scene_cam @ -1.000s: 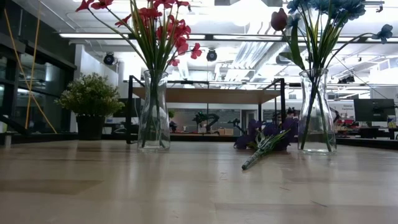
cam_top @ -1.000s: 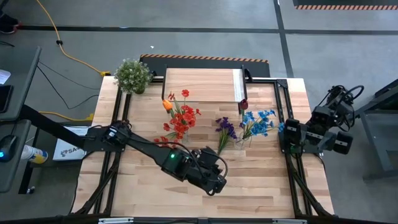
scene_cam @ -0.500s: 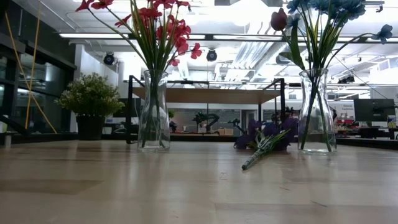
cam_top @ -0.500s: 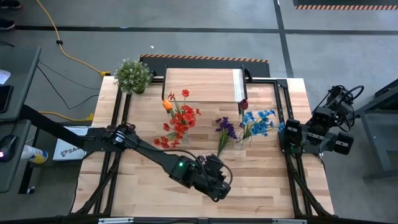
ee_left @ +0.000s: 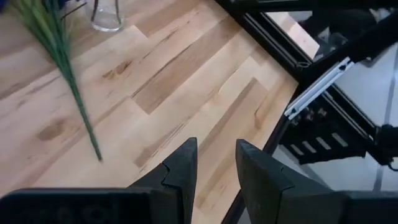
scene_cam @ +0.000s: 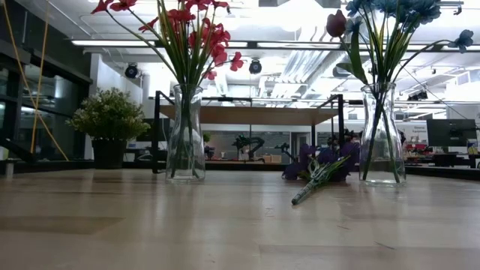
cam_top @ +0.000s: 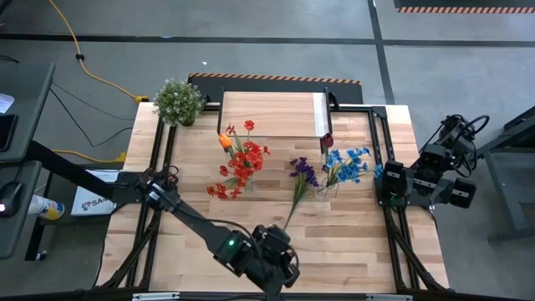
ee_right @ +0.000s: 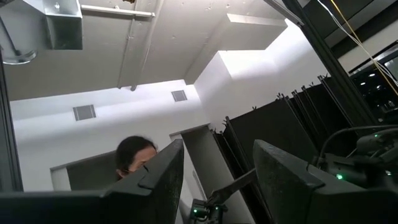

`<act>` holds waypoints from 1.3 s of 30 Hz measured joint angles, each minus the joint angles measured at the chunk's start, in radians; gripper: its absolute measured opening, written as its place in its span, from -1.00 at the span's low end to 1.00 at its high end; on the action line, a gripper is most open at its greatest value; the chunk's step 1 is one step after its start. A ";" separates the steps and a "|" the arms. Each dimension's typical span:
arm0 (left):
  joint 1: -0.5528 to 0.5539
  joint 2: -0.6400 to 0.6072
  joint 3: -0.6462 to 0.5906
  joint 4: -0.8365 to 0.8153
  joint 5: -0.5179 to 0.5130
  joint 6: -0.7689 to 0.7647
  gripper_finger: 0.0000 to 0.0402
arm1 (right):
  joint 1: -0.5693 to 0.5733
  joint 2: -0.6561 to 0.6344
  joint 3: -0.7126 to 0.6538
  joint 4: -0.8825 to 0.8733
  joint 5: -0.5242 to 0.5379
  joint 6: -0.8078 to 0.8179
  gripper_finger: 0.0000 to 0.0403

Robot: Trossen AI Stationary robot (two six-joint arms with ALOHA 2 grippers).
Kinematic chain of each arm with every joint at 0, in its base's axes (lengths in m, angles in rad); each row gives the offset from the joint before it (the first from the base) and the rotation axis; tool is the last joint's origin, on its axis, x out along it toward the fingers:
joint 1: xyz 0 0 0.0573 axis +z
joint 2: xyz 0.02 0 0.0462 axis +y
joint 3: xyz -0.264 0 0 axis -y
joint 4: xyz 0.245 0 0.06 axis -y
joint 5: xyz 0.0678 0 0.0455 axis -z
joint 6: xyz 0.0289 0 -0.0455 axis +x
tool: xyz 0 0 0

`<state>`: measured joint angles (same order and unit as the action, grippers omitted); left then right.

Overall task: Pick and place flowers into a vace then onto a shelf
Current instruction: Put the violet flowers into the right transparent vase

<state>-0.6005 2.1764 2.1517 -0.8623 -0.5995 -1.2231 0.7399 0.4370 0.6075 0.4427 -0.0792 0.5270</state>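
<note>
A purple bunch lies flat on the table, its stem end nearest my left gripper. The red clusters and the orange tulip stand in a clear vase. A second vase holds the blue bunch and the dark red rosebud. The shelf stands at the far edge. My left gripper is open above bare table near the near edge, short of the purple stem. My right gripper, open, is parked off the table's right side.
A bushy potted plant stands at the far left corner. The table's black frame rail runs close to my left gripper at the near edge. A person's head shows in the right wrist view. Bare wood lies between the vases and the near edge.
My left gripper has moved toward the table's near edge and a little to the left, away from the purple bunch's stem. The flowers and vases have stayed where they were.
</note>
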 joint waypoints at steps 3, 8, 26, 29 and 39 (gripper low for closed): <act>-0.016 0.014 0.000 -0.009 -0.021 -0.049 -0.28 | 0.000 0.000 0.000 0.000 0.000 0.000 -0.09; -0.030 0.034 -0.001 -0.008 -0.026 -0.118 -0.28 | 0.000 0.000 0.000 -0.002 0.000 0.017 -0.09; -0.054 0.139 -0.021 0.054 -0.069 -0.199 -0.28 | 0.000 0.000 0.000 -0.010 0.018 -0.056 -0.09; -0.054 0.175 -0.018 0.093 -0.154 -0.240 -0.28 | 0.000 0.000 0.000 -0.010 0.017 -0.061 -0.09; -0.054 0.252 -0.023 0.090 -0.272 -0.289 -0.28 | 0.000 -0.002 0.000 -0.020 -0.020 -0.057 -0.09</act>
<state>-0.6540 2.4285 2.1288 -0.7725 -0.8710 -1.5119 0.7399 0.4355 0.6079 0.4225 -0.0993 0.4702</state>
